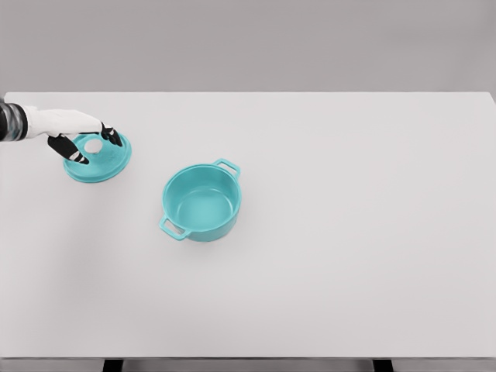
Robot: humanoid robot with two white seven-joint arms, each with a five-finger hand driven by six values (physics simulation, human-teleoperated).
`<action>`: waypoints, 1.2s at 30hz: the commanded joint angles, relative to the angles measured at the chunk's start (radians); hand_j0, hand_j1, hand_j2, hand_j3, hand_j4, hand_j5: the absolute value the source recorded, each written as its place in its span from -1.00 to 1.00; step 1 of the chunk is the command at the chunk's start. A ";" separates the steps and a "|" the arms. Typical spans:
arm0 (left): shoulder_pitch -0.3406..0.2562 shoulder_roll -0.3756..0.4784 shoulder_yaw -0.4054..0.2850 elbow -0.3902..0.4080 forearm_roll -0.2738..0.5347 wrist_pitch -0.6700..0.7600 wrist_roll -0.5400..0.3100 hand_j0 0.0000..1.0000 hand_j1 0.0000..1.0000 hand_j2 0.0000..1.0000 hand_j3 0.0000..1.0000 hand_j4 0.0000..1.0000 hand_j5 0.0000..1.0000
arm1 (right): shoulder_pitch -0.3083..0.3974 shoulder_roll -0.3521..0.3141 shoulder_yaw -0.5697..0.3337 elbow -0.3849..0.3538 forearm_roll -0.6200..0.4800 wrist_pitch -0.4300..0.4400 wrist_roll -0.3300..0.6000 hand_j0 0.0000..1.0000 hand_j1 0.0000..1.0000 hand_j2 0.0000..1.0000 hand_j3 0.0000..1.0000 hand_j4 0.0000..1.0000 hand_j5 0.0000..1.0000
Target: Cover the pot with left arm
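Where the white table (325,256) runs nearly edge to edge, bare surface lies on every side of the teal pot (201,203), widest toward 3 o'clock and 6 o'clock.

Item: teal pot, just left of centre, upright, uncovered, interior bare; two loop handles, one at 1 o'clock, one at 7 o'clock.

Item: teal lid (98,157), round, with a pale knob at its middle; sits at 10 o'clock from the pot, well apart from it, near the table's left edge.

Item: left hand (80,139), white with black fingers (75,154), entering from 9 o'clock; the digits are curled down around the lid's knob, thumb on one side and fingers on the other. Whether the lid is flat on the table or slightly raised cannot be told.

Obscured: forearm cut off at the left border; the hand hides part of the lid's top; the table's near edge and legs show only partly at 6 o'clock.
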 commanded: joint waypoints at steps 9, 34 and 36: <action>0.000 -0.021 0.009 0.022 -0.011 0.002 0.000 0.49 0.49 0.49 0.49 0.49 0.49 | 0.002 0.000 0.000 0.000 0.000 0.000 0.001 1.00 1.00 1.00 1.00 1.00 1.00; 0.000 -0.030 0.017 0.025 -0.082 0.029 0.000 0.33 0.33 0.33 0.33 0.33 0.33 | 0.000 0.000 0.000 0.000 0.000 0.000 0.000 1.00 1.00 1.00 1.00 1.00 1.00; 0.000 -0.031 0.017 0.025 -0.083 0.046 0.000 0.33 0.33 0.33 0.33 0.33 0.33 | 0.002 0.000 0.000 0.000 0.000 0.000 0.000 1.00 1.00 1.00 1.00 1.00 1.00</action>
